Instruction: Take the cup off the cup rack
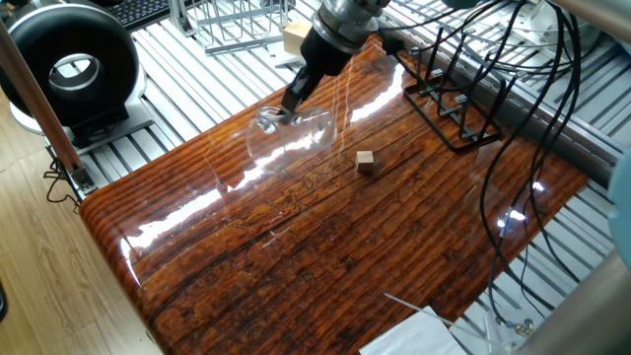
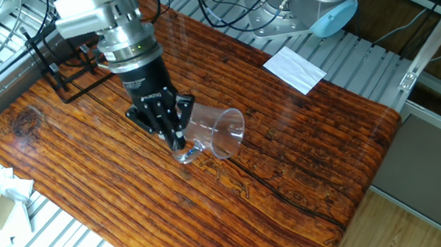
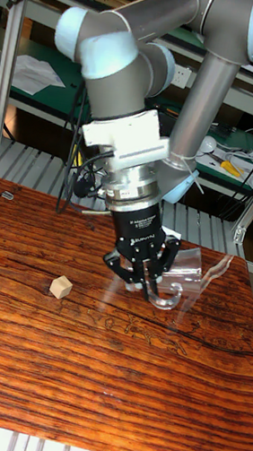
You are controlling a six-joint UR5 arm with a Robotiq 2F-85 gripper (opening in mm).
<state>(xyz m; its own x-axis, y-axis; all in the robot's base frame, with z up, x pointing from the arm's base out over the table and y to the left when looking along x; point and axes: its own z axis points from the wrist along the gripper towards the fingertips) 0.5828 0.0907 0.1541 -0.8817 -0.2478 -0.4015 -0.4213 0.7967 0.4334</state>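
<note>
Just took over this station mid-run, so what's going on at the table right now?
The hand is shut on the handle of the clear cup and carries it tilted on its side above the wooden tabletop. The cup is already off the black cup rack, which stands at the far end of the table. A small wooden cube sits untouched nearby.

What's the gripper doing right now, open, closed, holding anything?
Gripper: closed on the cup, gripping it by the handle, cup tilted on its side over the table, clear of the cup rack.
</note>
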